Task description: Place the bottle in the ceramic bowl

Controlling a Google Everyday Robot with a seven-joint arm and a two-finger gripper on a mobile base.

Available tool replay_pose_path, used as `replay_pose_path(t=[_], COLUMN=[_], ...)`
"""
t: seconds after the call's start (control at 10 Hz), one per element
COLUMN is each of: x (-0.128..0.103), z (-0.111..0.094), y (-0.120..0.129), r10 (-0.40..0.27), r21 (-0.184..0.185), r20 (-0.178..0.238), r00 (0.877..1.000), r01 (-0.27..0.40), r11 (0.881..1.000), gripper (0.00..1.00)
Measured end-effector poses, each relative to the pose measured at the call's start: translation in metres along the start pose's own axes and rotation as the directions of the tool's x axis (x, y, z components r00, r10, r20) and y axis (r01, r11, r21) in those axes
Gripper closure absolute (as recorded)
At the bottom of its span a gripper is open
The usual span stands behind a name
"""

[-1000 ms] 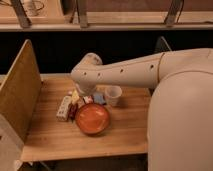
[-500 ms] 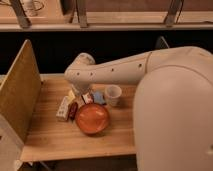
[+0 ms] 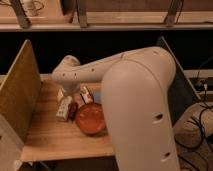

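Observation:
The bottle [image 3: 64,107] is white and oblong and lies on the wooden table [image 3: 50,140] just left of the ceramic bowl [image 3: 91,119], a shallow, glossy orange-red bowl. A small dark red item [image 3: 73,111] lies between them. My white arm reaches in from the lower right and ends over the table's back left. The gripper [image 3: 70,93] hangs down from the wrist, just above and behind the bottle and left of the bowl. The bowl looks empty.
A red-and-white packet [image 3: 86,95] lies behind the bowl. A tall wooden panel [image 3: 17,95] walls the table's left side. My thick arm [image 3: 140,110] hides the table's right half and the cup. A dark panel [image 3: 180,80] stands at the right.
My arm has swung left and closer to the camera, now hiding the cup. The wrist and gripper moved left to above the bottle. The bottle, bowl and packet have not moved.

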Motion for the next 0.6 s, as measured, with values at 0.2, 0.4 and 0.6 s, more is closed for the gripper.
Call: replay_pose_path(t=[0.2,0.4,0.6], x=[-0.011,-0.015,-0.015], z=[0.013,0.017,0.018], y=[0.007,0.009,0.008], r10=[0.109,0.149,0.149], r21=[0.037,0.049,0.046], r20=[0.023,0.033,0.030], r00=[0.994,0.988,0.988], r01=[-0.110,-0.150,-0.151], r11=[0.993,0.987,0.988], gripper=[0.20,0.20,0.20])
